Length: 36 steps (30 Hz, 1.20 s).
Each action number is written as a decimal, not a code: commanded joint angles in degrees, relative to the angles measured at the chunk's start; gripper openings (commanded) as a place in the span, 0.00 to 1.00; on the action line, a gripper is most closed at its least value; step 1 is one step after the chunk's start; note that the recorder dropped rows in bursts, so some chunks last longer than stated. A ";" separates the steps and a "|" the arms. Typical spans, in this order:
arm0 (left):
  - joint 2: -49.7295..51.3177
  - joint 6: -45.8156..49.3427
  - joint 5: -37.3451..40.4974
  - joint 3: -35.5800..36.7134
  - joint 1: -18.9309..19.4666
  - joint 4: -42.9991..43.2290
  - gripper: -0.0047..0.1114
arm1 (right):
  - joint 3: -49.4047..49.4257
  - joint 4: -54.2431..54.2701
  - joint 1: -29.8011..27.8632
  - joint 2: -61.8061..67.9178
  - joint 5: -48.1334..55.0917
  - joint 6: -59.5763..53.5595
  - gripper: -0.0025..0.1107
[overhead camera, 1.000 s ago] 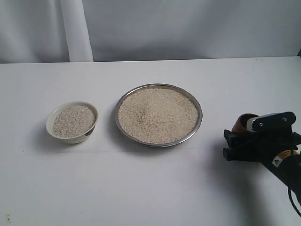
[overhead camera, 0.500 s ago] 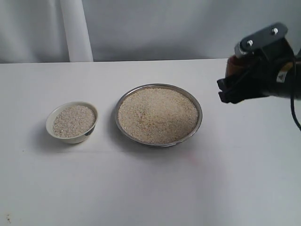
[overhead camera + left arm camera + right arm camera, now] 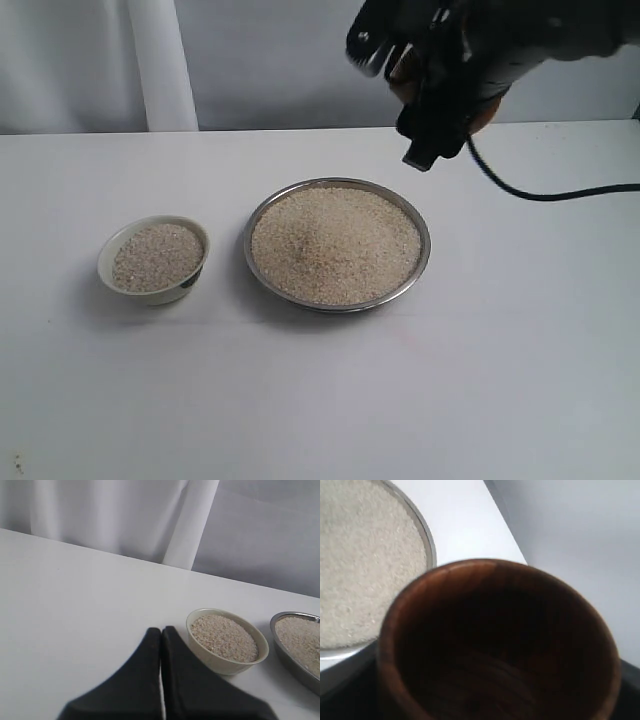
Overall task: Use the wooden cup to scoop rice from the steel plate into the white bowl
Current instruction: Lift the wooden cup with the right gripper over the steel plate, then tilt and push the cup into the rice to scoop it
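Observation:
The steel plate (image 3: 425,262) lies mid-table, heaped with rice (image 3: 335,245). To its left stands the white bowl (image 3: 152,292), also filled with rice (image 3: 157,256). High above the plate's far right rim hangs my right gripper (image 3: 432,95), shut on the wooden cup (image 3: 484,110), which is mostly hidden by the fingers there. In the right wrist view the cup (image 3: 495,645) fills the frame, its dark inside bare, with the plate's rim (image 3: 427,540) beyond it. My left gripper (image 3: 161,632) is shut on nothing, close to the bowl (image 3: 215,657); the plate's edge (image 3: 290,660) shows beside it.
A white curtain with a vertical fold (image 3: 160,65) hangs behind the table's far edge. A black cable (image 3: 560,193) trails from the right arm over the table at the right. The left arm is not seen in the exterior view.
My right gripper, holding the cup, has risen from low on the table at the right and swung left and away, ending high above the plate's far right rim.

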 commanded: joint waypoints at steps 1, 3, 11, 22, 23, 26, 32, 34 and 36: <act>-0.14 -0.22 -0.24 -0.13 -0.27 -0.09 0.04 | -6.00 -11.39 4.04 6.71 8.67 -0.27 0.02; -0.14 -0.22 -0.24 -0.13 -0.27 -0.09 0.04 | -7.97 -14.96 5.60 10.03 11.24 -2.29 0.02; -0.14 -0.22 -0.24 -0.13 -0.27 -0.09 0.04 | -13.18 -25.57 9.00 22.56 24.78 -12.83 0.02; -0.14 -0.22 -0.24 -0.13 -0.27 -0.09 0.04 | -13.18 -28.95 10.71 30.62 24.78 -16.88 0.02; -0.14 -0.22 -0.24 -0.13 -0.27 -0.09 0.04 | -13.18 -29.23 10.83 31.35 24.78 -16.88 0.02; -0.14 -0.22 -0.24 -0.13 -0.27 -0.09 0.04 | -13.18 -29.12 10.82 33.23 24.78 -16.88 0.02; -0.14 -0.22 -0.24 -0.13 -0.27 -0.09 0.04 | -13.18 -28.64 10.82 35.54 24.78 -16.72 0.02; -0.14 -0.22 -0.24 -0.13 -0.27 -0.09 0.04 | -13.18 -28.05 10.82 36.04 24.78 -16.72 0.02; -0.14 -0.22 -0.24 -0.13 -0.27 -0.09 0.04 | -13.18 -27.65 10.82 36.74 24.47 -16.72 0.02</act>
